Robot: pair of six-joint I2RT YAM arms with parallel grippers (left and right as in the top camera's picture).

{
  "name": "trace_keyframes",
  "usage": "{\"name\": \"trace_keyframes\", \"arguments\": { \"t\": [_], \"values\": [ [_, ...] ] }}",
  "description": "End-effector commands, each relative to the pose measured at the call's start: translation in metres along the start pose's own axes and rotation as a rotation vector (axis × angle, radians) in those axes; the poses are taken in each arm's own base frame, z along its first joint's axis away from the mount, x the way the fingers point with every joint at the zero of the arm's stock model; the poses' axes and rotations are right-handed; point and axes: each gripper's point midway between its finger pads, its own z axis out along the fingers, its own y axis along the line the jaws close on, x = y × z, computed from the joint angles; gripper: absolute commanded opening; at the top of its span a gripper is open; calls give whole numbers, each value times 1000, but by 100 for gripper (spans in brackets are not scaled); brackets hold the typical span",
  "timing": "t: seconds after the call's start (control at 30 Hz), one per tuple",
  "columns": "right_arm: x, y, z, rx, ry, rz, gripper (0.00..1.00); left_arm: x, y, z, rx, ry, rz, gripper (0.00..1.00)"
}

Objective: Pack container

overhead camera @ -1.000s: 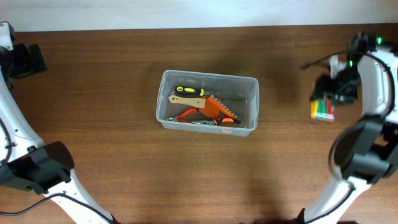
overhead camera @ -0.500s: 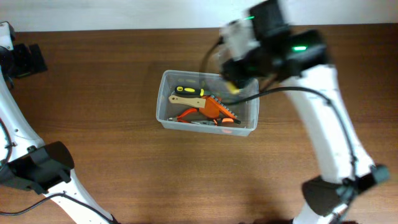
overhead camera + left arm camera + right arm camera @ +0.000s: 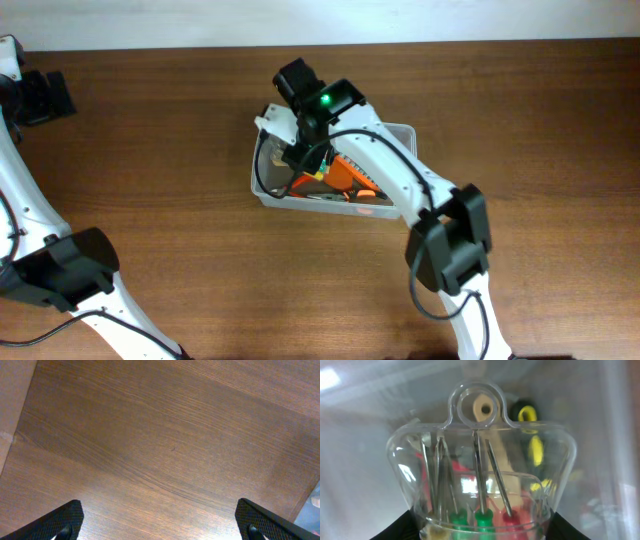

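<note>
1. We have the screwdriver case [image 3: 480, 460] pinched in our right gripper [image 3: 479, 529], over the container [image 3: 404, 165] in the middle of the table [image 3: 150, 120].
2. Our left gripper [image 3: 162, 522] hangs spread, well apart.
3. Next, we judge: lower it, then release inside.

White tube links, black joint housings on left arm [image 3: 25, 215] and right arm [image 3: 395, 175]. Green LED [image 3: 325, 100] lit on right wrist. Thin black cable [image 3: 415, 170] along right link. Matte black left fingertips [image 3: 62, 520].
</note>
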Motion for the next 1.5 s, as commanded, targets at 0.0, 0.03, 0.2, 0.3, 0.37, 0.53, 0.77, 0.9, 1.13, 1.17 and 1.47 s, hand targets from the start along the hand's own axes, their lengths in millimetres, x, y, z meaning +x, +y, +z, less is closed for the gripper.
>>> {"name": "trace_keyframes", "arguments": {
  "t": [0.0, 0.03, 0.2, 0.3, 0.37, 0.53, 0.77, 0.9, 1.13, 1.17, 1.47],
  "values": [
    [5, -2, 10, -5, 19, -11, 35, 1, -1, 4, 14, 11, -17, 99],
    [4, -1, 10, -5, 20, -12, 62, 1, -1, 4, 14, 11, -17, 99],
    [-1, -1, -8, 10, -5, -11, 83, 1, -1, 4, 14, 10, -16, 99],
    [-8, -12, -40, 78, -45, 64, 96, 1, -1, 4, 14, 10, -17, 99],
    [-11, -20, -67, 126, -71, 103, 99, 1, -1, 4, 14, 11, -17, 99],
    [-24, -32, -147, 209, -210, 157, 99, 1, -1, 4, 14, 11, -17, 99],
    [-17, -19, -237, 274, -329, 159, 99, 1, -1, 4, 14, 11, -17, 99],
    [-2, -18, -268, 342, -338, 170, 99, 1, -1, 4, 14, 11, -17, 99],
    [10, 0, -344, 408, -505, 232, 98, 1, -1, 4, 14, 10, -17, 99],
    [14, 4, -360, 422, -541, 237, 99, 1, -1, 4, 14, 11, -17, 99],
    [77, 66, -475, 488, -785, 206, 99, 1, -1, 4, 14, 11, -17, 99]
  ]
}}
